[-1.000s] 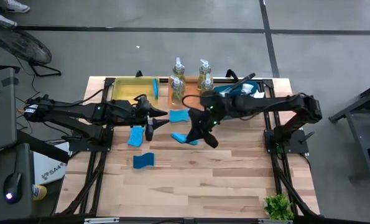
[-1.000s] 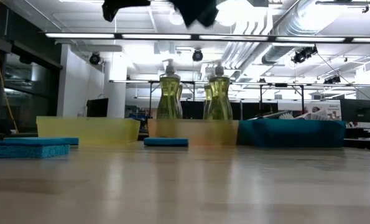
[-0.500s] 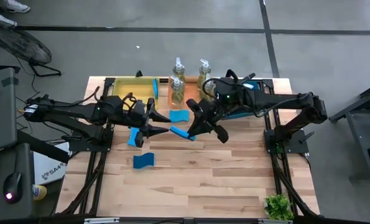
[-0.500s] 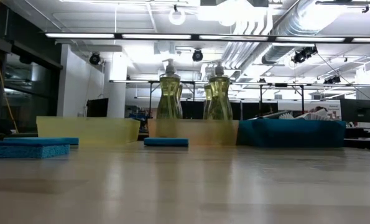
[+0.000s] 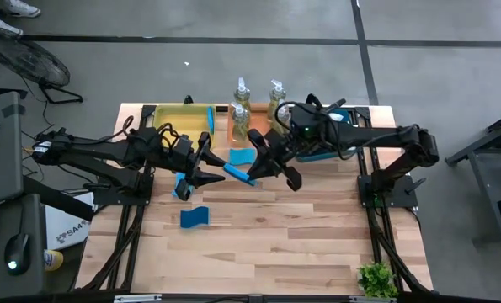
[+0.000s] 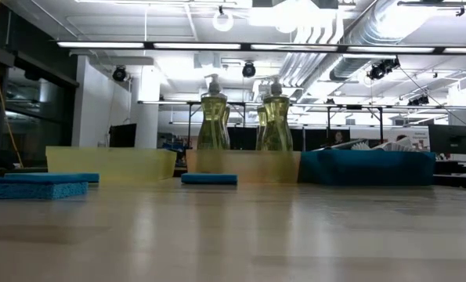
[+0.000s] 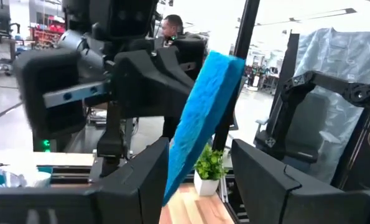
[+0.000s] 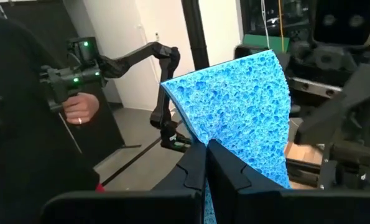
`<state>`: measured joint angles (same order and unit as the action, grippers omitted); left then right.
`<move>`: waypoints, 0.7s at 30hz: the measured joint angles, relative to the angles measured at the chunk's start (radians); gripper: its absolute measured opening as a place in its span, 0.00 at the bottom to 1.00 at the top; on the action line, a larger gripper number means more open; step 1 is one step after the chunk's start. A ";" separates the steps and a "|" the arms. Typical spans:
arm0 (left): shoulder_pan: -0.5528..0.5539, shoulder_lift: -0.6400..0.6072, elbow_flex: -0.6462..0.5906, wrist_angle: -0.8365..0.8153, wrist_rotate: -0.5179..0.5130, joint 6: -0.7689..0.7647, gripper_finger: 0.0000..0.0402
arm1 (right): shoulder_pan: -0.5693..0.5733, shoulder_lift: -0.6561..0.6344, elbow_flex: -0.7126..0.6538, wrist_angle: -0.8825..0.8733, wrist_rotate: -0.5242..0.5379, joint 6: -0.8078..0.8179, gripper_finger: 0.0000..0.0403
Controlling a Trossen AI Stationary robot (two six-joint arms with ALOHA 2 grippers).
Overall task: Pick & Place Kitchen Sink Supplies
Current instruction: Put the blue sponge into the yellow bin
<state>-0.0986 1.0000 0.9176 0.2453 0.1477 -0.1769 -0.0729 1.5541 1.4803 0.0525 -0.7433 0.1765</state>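
Overhead, two dark arms meet above the middle of a wooden bench. The right claw pinches one end of a blue sponge, fingers closed tight on it; its wrist camera shows the sponge standing up from between the closed fingers. The left claw faces it with fingers partly open, the sponge's other end lying between them; in the left wrist camera the sponge rises slanted in the gap between the two open fingers, and whether it touches them cannot be told.

Two more sponges lie on the bench at centre left of the overhead frame: one below the left arm, another partly under it. A fourth sponge lies just behind the claws. Along the upper edge sit a yellow tray, an orange tray with pump bottles of soap in it, and a blue tray under the right arm. A small green plant sits at lower right.
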 joint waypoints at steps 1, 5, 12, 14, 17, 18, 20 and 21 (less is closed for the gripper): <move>0.000 0.000 0.000 0.004 -0.001 0.000 0.43 | -0.001 0.001 0.000 0.000 0.000 0.003 0.00; 0.000 0.001 0.000 0.034 -0.005 0.010 0.43 | -0.001 0.013 0.000 0.015 0.001 0.006 0.00; 0.000 0.019 0.000 0.059 -0.004 0.023 0.43 | -0.010 0.020 0.000 0.017 0.032 0.002 0.00; 0.000 0.021 0.000 0.053 -0.005 0.023 0.43 | -0.014 0.022 0.000 0.017 0.035 0.004 0.00; 0.000 0.028 0.000 0.060 -0.009 0.024 0.42 | -0.019 0.024 0.000 0.015 0.034 0.005 0.00; 0.000 0.029 0.000 0.062 -0.009 0.028 0.41 | -0.019 0.024 0.000 0.013 0.034 0.005 0.00; 0.000 0.029 0.000 0.080 -0.007 0.046 0.37 | -0.019 0.029 0.000 0.016 0.035 0.002 0.00; 0.000 0.029 0.000 0.086 -0.004 0.051 0.35 | -0.019 0.030 0.000 0.016 0.035 0.003 0.00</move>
<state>-0.0986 1.0287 0.9176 0.3312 0.1434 -0.1259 -0.0917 1.5841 1.4803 0.0687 -0.7085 0.1793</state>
